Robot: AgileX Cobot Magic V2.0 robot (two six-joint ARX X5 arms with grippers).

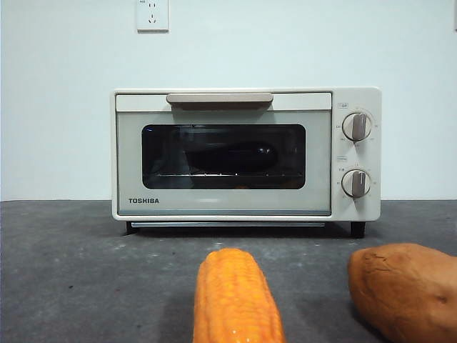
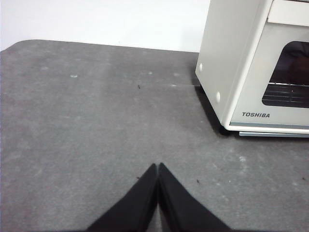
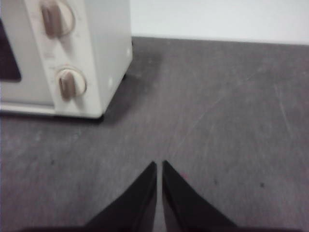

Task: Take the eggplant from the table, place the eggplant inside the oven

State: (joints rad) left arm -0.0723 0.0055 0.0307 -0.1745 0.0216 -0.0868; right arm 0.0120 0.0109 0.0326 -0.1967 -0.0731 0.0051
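Note:
The cream-white TOSHIBA oven (image 1: 246, 153) stands at the back of the dark grey table (image 1: 64, 271) with its door closed. Behind the dark glass a long dark eggplant (image 1: 232, 156) lies on the wire rack. My left gripper (image 2: 158, 166) hovers shut over bare table, off the oven's (image 2: 241, 58) side that has no knobs. Over bare table off the knob side of the oven (image 3: 72, 53), my right gripper (image 3: 159, 164) is shut too. Neither holds anything, and neither arm shows in the front view.
An orange-yellow corn cob (image 1: 235, 296) lies close to the front camera at the centre. A reddish-brown sweet potato (image 1: 403, 289) lies to its right. A white wall with a socket (image 1: 152, 14) rises behind the oven.

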